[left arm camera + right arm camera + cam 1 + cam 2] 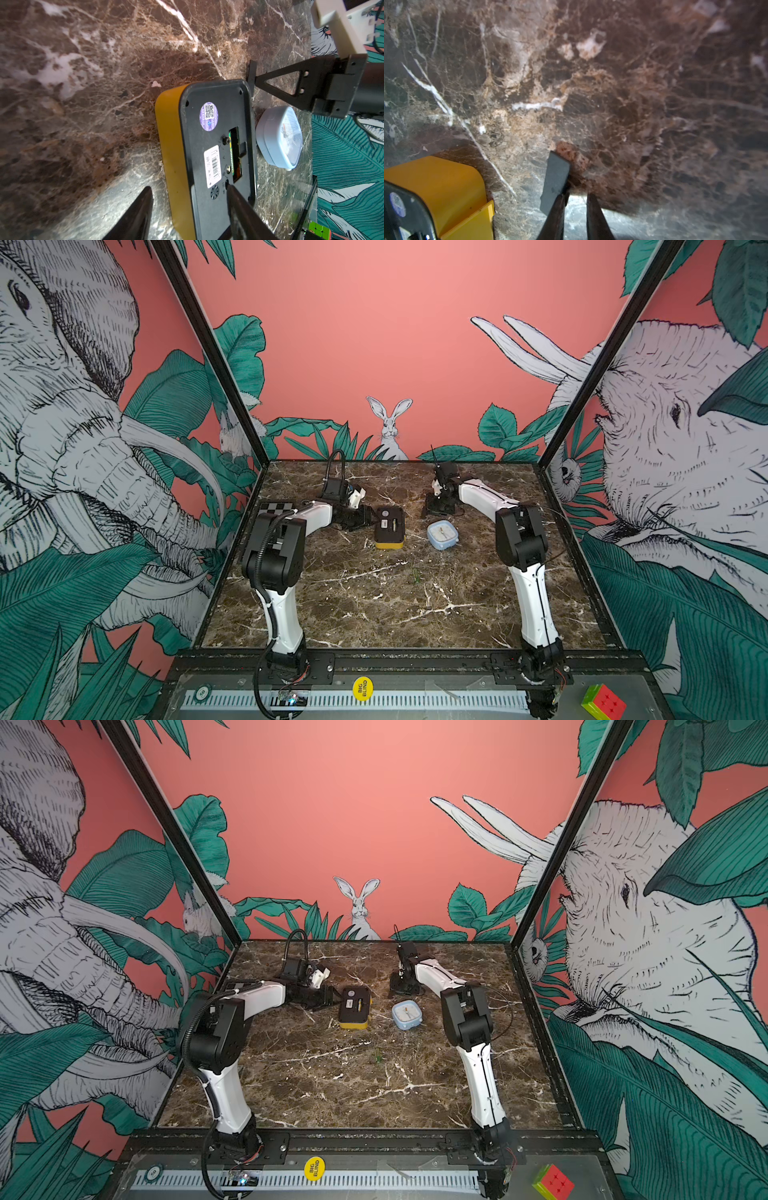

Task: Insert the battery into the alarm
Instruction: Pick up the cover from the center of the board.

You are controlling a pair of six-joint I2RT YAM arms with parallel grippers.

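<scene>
While the brown marble counter carries everything, the yellow alarm lies face down on it, black back up, directly under and ahead of the left hand. That hand is about half open. One tip is over the black back near the end of the open compartment, and the other is over bare counter beside the yellow side wall. Well apart from it, the right hand points down at the counter, its tips a narrow gap apart with bare marble showing between them. A pale blue clock sits beyond the alarm from the left hand, near the right hand. A dark grey flat plate lies against the outer side of one right-hand tip. The battery sits inside the alarm's open compartment, just ahead of the left hand.
</scene>
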